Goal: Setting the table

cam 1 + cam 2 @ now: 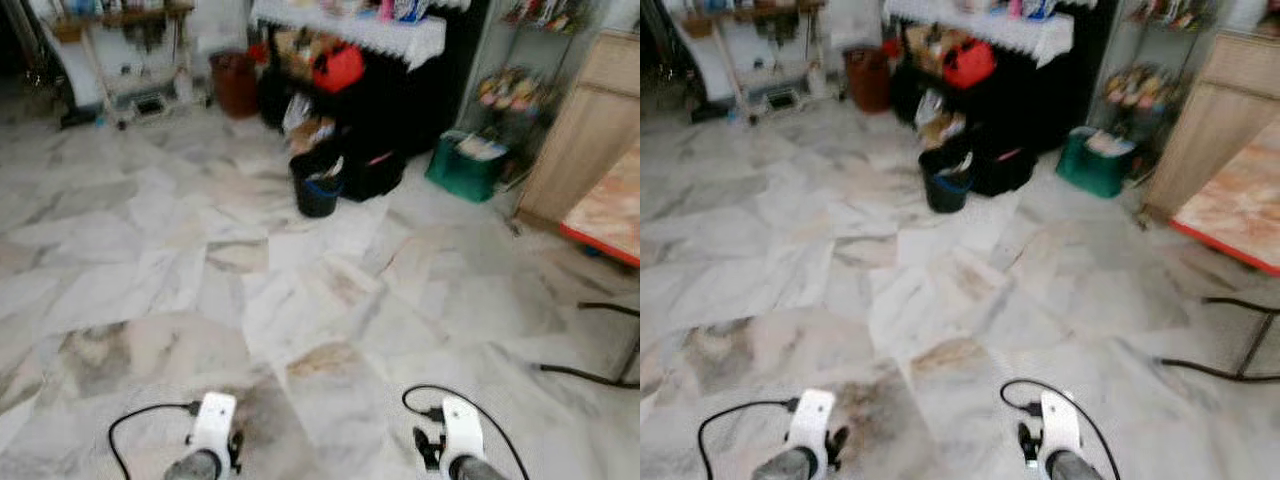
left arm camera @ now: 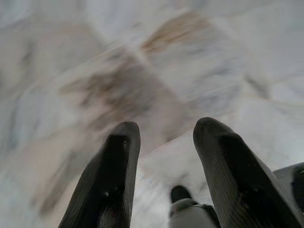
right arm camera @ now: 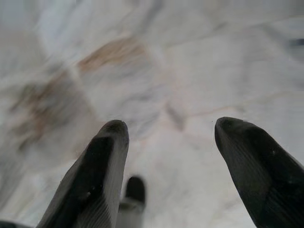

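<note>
Both your grippers hang spread and empty over the marble floor (image 1: 300,300).
Left gripper (image 2: 164,130) and right gripper (image 3: 171,128) each show two parted fingers; one red-edged table (image 1: 612,215) stands off right, one dark bucket (image 1: 318,185) ahead.

the floor (image 1: 200,260) is pale grey-white marble tile, veined and blotched with brown and tan patches. at the far wall a black bucket (image 1: 318,185) with a blue inner rim sits near a red bag (image 1: 338,68), a dark red-brown bin (image 1: 236,84), a green box (image 1: 464,165) and a white lace-edged cloth (image 1: 370,32). on the right a light wooden cabinet (image 1: 590,125) stands behind a worktop (image 1: 610,215) of mottled peach-pink with a red edge, and both wrist views show black fingers (image 2: 111,180) over the marble.
</note>
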### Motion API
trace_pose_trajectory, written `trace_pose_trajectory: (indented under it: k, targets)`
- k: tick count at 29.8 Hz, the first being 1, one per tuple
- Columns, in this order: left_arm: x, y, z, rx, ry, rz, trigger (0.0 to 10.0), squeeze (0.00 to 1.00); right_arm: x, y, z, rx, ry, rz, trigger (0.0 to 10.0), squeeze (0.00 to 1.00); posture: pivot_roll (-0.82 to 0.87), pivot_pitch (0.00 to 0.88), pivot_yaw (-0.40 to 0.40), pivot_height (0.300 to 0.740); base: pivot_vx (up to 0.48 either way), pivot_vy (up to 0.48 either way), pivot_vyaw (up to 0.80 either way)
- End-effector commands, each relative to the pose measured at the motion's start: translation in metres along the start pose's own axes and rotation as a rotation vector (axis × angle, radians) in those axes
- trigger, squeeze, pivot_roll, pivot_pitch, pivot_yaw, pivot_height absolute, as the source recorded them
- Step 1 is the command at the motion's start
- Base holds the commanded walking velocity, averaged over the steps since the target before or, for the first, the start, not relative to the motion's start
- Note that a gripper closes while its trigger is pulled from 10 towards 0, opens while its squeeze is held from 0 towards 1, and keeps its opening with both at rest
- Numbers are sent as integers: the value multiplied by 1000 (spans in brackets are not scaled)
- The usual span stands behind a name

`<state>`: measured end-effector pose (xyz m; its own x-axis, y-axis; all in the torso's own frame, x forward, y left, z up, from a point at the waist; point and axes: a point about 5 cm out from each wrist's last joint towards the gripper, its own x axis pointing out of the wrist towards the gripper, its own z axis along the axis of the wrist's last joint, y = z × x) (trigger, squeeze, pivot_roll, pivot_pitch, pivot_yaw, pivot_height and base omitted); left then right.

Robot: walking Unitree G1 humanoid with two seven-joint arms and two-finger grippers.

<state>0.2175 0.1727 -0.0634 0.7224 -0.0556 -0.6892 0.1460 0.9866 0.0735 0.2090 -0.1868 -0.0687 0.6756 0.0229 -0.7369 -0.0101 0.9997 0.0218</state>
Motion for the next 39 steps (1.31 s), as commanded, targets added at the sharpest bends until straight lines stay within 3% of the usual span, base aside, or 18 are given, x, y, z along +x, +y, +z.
trace_pose_trajectory:
  k: [1,34,39]
  targets:
    - [-1,3,-5,13,21,2,10000,0,-1,3,-5,9,13,5,10000,0,-78,0,8,740,0,0,-731]
    - [-1,5,-1,1,10,5,10000,0,0,2,-2,51,1,-18,10000,0,-74,0,10,740,0,-24,-732]
    - [-1,5,-1,1,10,4,10000,0,-1,0,-1,48,-16,-26,10000,0,-79,0,9,740,0,-273,0]
